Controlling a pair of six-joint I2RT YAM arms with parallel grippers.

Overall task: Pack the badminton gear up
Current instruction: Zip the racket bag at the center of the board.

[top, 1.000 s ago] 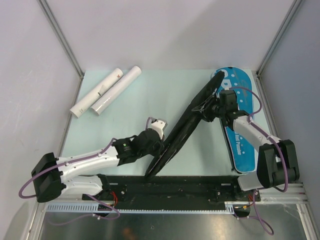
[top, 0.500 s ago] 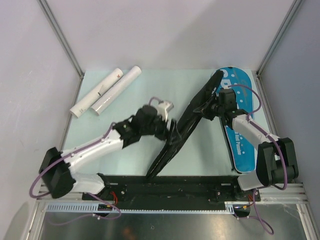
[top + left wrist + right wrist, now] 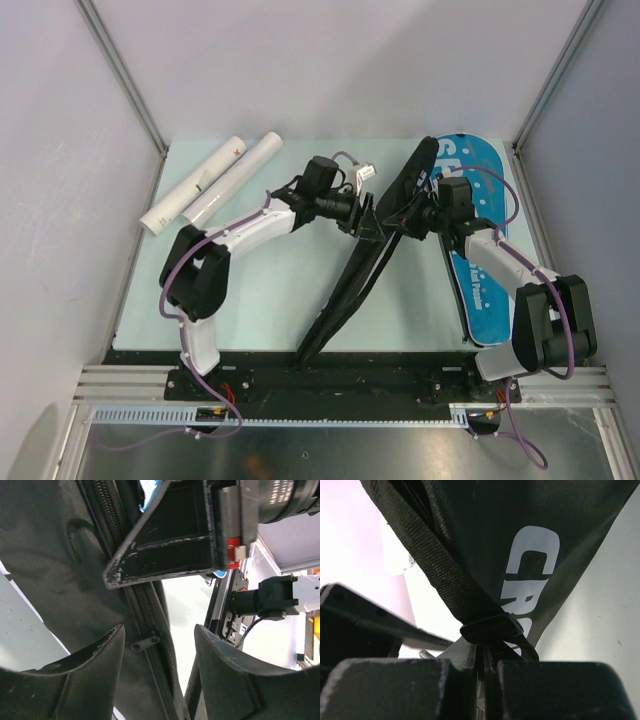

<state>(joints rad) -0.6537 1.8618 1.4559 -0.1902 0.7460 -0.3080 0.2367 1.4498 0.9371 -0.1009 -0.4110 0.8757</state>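
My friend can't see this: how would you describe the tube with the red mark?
At the table's far left lie two white tubes, side by side. It is the left tube; unlike the right tube, it has a red mark near its far end.

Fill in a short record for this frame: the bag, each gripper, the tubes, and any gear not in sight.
bag: blue-black, lying along the right side of the table, black flap raised on edge
right gripper: shut on a black strap of the flap
left gripper: open, fingers either side of the zipper pull, not closed on it
tubes: two, white, side by side, far left
rackets, shuttlecocks: none visible
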